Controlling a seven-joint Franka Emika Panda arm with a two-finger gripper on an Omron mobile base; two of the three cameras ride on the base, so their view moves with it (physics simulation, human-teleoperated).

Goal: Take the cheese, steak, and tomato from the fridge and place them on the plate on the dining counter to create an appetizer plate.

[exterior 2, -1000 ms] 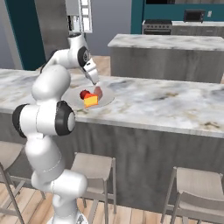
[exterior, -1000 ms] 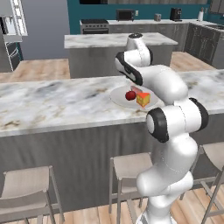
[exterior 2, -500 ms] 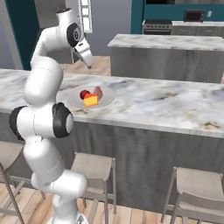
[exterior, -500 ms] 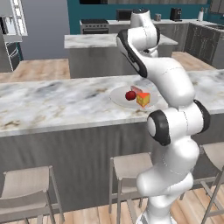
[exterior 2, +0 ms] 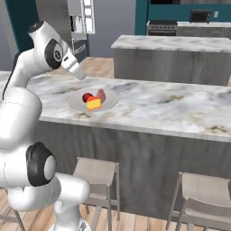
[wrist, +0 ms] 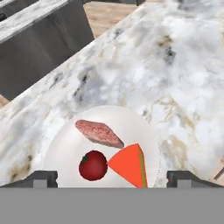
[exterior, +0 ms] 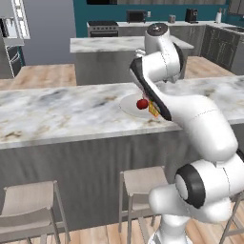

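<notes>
My jaws are wide apart and hold nothing; my gripper (wrist: pixel 112 178) hangs above the plate (wrist: pixel 65 144) on the dining counter (wrist: pixel 183 87), looking down at it. In the hand view the finger tips (wrist: pixel 43 178) stand at both bottom corners, with the plate's near edge between them.

On the plate, read as a clock face in the hand view: the steak (wrist: pixel 99 133) lies near 12 o'clock, the tomato (wrist: pixel 93 165) at approx. 7, the cheese (wrist: pixel 129 166) at approx. 5. Tomato and cheese are just beside each other, maybe touching; the steak's right end is very close to the cheese tip.

So, in my judgement, all three foods are on the plate and the task is nearly finished; the step in hand is only to get away clean. To do it well: go straight up first, no sideways swing while I am low, bc a finger could hit the tomato, and it will roll easily. Keep the jaws apart, do not close near the food. Then fold the arm back w/o touching the counter edge or the stools (exterior 2: pixel 95 170) below.
</notes>
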